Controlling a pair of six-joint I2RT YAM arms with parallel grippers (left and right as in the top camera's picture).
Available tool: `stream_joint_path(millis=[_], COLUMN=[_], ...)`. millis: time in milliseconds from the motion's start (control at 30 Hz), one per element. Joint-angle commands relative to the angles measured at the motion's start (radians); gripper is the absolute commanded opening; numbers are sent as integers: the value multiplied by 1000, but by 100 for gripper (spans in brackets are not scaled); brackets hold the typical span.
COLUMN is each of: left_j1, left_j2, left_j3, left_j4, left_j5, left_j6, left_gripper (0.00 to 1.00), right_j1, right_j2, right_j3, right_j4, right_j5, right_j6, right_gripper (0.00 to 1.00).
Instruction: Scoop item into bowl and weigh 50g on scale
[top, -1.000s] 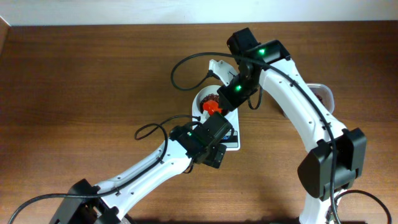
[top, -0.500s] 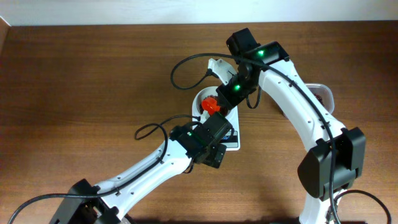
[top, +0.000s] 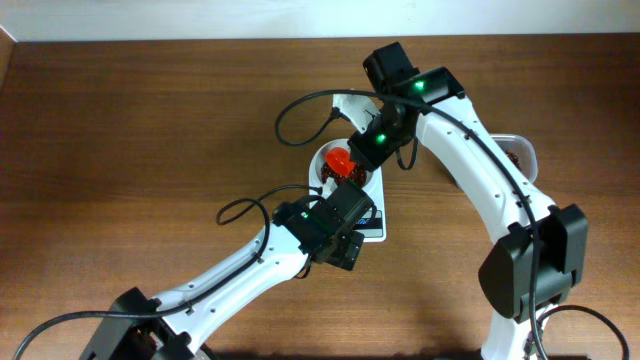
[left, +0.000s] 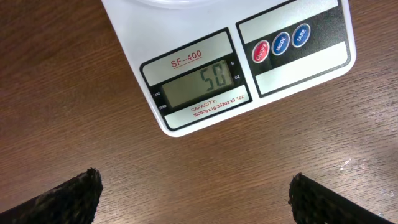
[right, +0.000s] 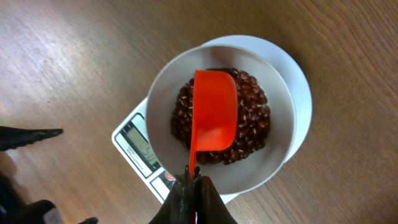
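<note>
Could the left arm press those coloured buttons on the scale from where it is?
Probably yes: the left gripper hangs open just before the scale, and the buttons lie bare with nothing between.

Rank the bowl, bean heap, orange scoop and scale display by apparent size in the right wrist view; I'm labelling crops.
1. bowl
2. bean heap
3. scoop, though it is nearer the camera, so it looks larger than it is
4. scale display

Smooth bowl (right: 283, 130), wood-grain table (left: 74, 93), glossy plastic scoop (right: 214, 112)
</note>
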Motion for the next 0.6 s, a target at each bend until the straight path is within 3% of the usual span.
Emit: stream_joint_path(millis=[0,200,400,567], left_j1=[3,3,3,3], left_j2=[5,5,5,5], left_j3=[-7,-7,-7,-7], left_j4=[-1,-1,-1,-1], left_j5=[-11,-11,-11,-11], left_j6=[-2,-2,-2,-2], left_gripper=[99,99,99,99], right_j1=[0,0,-7,-108], right_j2=[10,10,10,10], right_j3=[-42,-80,-78,-65], right_j4=[16,14,9,10], right_j5=[33,-68,-79,-328], right_j6=[-8,5,110,143], right_gripper=[4,4,4,4])
